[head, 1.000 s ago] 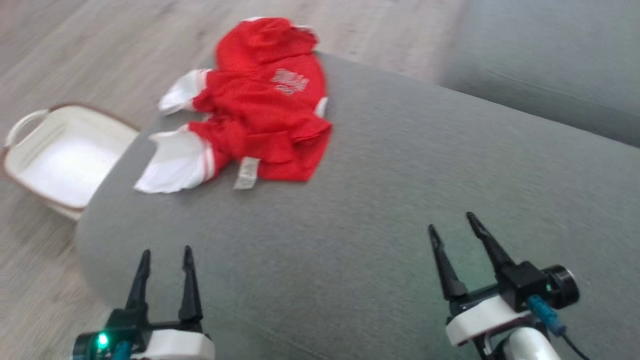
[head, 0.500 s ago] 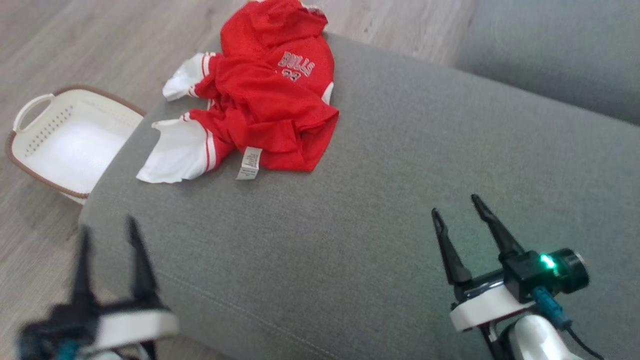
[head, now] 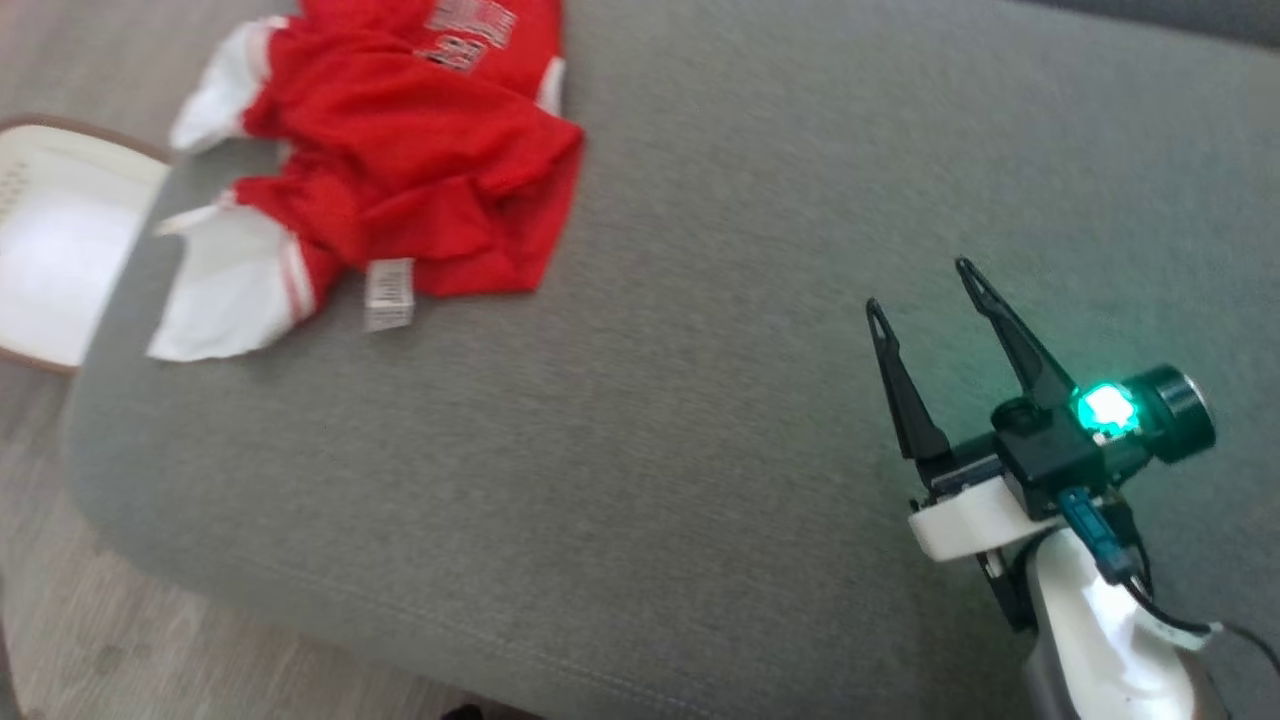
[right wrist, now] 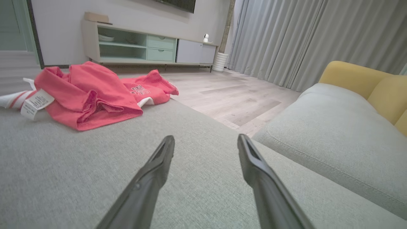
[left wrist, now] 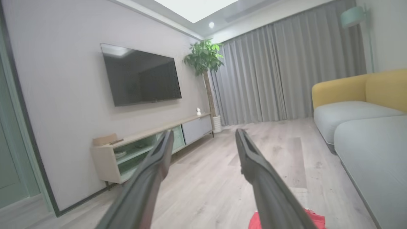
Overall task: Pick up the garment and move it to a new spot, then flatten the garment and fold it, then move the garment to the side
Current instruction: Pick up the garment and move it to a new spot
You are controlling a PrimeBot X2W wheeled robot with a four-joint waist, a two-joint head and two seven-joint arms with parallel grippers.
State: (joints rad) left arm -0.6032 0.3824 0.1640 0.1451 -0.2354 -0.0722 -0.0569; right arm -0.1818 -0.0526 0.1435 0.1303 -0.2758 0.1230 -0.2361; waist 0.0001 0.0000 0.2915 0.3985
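Observation:
The garment (head: 400, 170) is a red jersey with white sleeves and a white label, lying crumpled at the far left of the grey sofa cushion (head: 650, 420). The right wrist view has the garment (right wrist: 92, 95) ahead and to the left. My right gripper (head: 925, 285) hovers open over the cushion's right part, well clear of the garment, nothing between its fingers. In the left wrist view my left gripper (left wrist: 203, 135) is open and empty, pointing out across the room, with a red corner of the garment (left wrist: 313, 221) at the bottom edge.
A white basket (head: 50, 260) with a brown rim sits on the wooden floor just left of the cushion. A second grey cushion (right wrist: 334, 143) with a yellow backrest lies to the right. A TV cabinet (right wrist: 143, 47) and curtains stand across the room.
The head camera has swung, so the whole picture shifted up and left. My left gripper has left the head view; the right gripper sits higher in it. The garment lies as before.

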